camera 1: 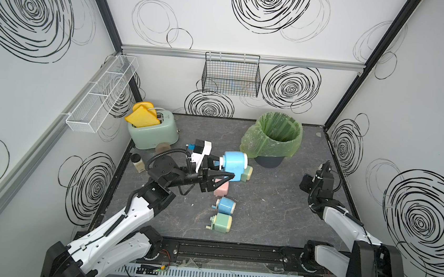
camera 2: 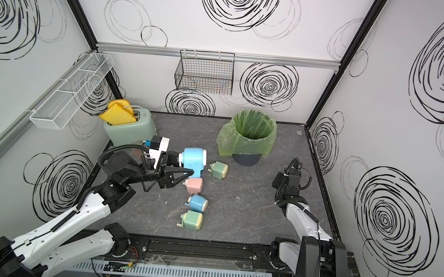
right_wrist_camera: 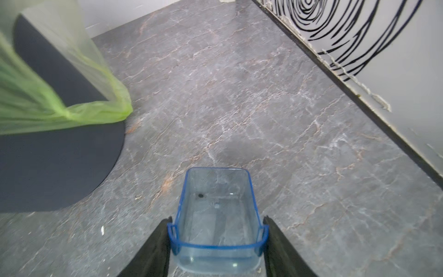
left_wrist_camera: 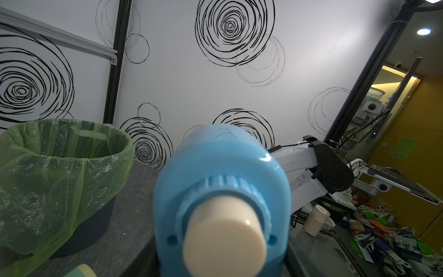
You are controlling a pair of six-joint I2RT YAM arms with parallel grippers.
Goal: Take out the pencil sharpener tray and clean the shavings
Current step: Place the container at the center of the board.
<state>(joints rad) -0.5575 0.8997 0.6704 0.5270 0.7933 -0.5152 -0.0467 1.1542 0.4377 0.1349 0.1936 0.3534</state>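
Observation:
My left gripper [camera 1: 225, 170] [camera 2: 185, 167] is shut on a large blue pencil sharpener [camera 1: 235, 159] [camera 2: 194, 157] and holds it above the table, left of the bin. In the left wrist view the sharpener [left_wrist_camera: 220, 182] fills the foreground with its cream knob toward the camera, and the fingers show blurred at either side. My right gripper [right_wrist_camera: 217, 219] is shut on a clear blue tray [right_wrist_camera: 215, 203], one black finger on each long side, low over the table right of the bin. The tray shows only a dark speck inside. The shavings are out of view.
A black bin with a green bag [camera 1: 273, 138] [right_wrist_camera: 48, 96] stands at the back. Several small sharpeners lie mid-table: green [camera 1: 245, 174], pink [camera 1: 222, 189], blue [camera 1: 226, 205], green [camera 1: 221, 221]. A toaster [camera 1: 153, 130] and a jar [camera 1: 138, 162] sit at the left.

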